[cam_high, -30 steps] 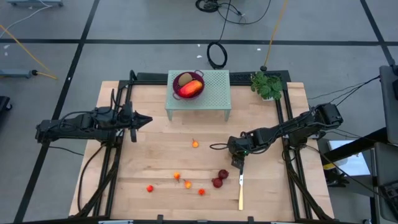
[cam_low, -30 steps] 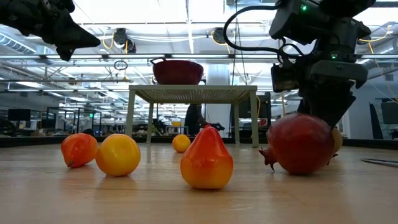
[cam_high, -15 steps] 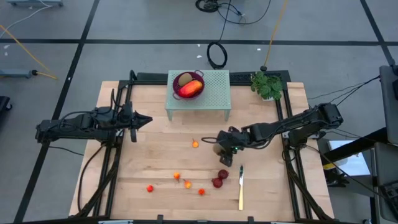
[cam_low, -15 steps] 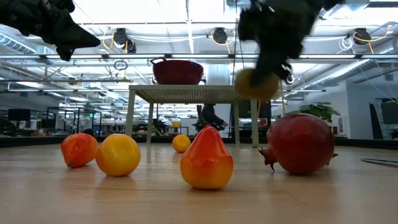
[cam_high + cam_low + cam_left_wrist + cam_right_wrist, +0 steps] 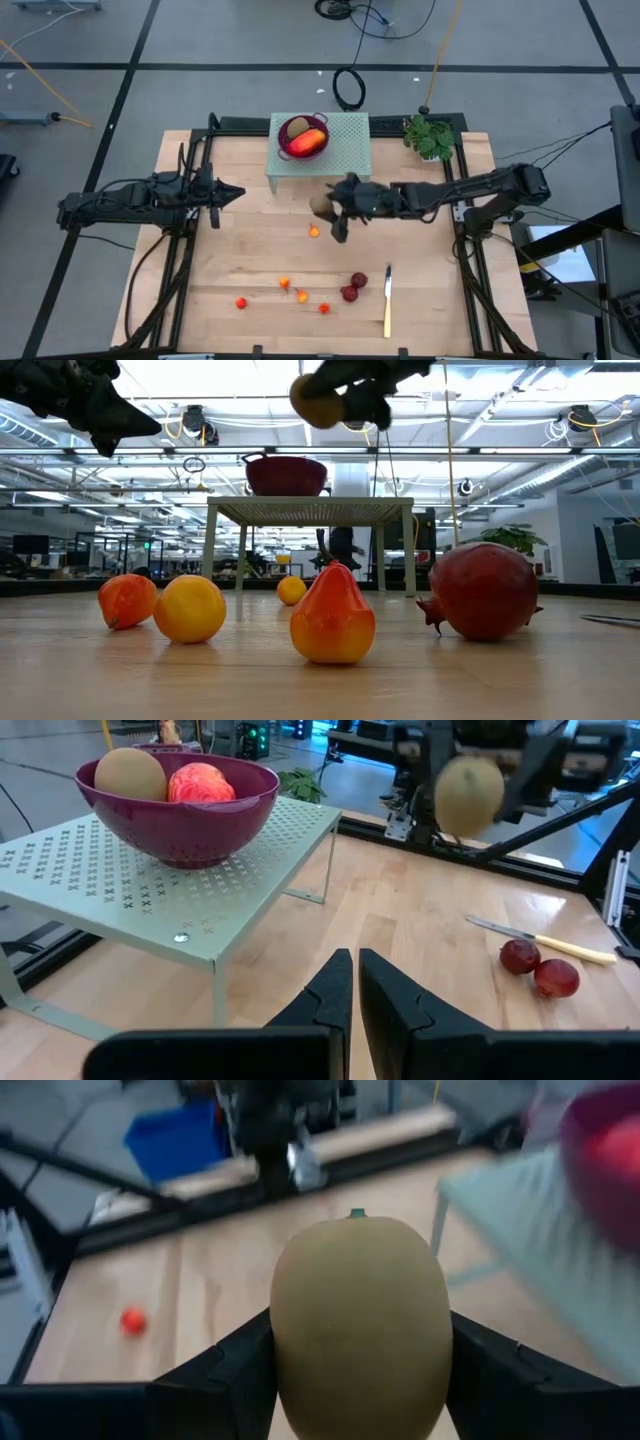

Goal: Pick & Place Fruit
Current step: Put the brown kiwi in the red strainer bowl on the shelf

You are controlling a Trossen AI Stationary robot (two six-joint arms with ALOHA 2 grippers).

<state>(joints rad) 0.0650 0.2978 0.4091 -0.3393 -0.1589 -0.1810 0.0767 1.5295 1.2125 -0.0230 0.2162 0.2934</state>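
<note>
My right gripper (image 5: 327, 208) is shut on a brown-green kiwi (image 5: 320, 207), held in the air in front of the green perforated stand (image 5: 345, 160). On the stand sits the purple bowl (image 5: 289, 148) with another kiwi (image 5: 129, 774) and a red-orange fruit (image 5: 200, 784) in it. Two dark red fruits (image 5: 354, 287) and several small orange-red balls (image 5: 301, 295) lie on the wooden table. My left gripper (image 5: 236, 192) hovers shut over the table's left side, holding nothing. My right gripper pinches the kiwi's two long sides (image 5: 290, 1340) between its two fingers (image 5: 235, 1365). The fingers reach in nearly level from the table's right side. The kiwi is lifted clear of the table, and its stem end (image 5: 356, 1215) points forward past the fingertips.
A yellow-handled knife (image 5: 387, 303) lies near the front right, beside the dark red fruits. A small green plant (image 5: 430, 138) stands at the far right corner. One orange ball (image 5: 314, 231) lies just below the raised gripper. Black frame rails run along both sides of the table.
My right gripper has risen from the table beside the knife and gone toward the far left, toward the stand. It has tipped up from pointing steeply down to nearly level. The kiwi went with it and is lifted clear of the table.
</note>
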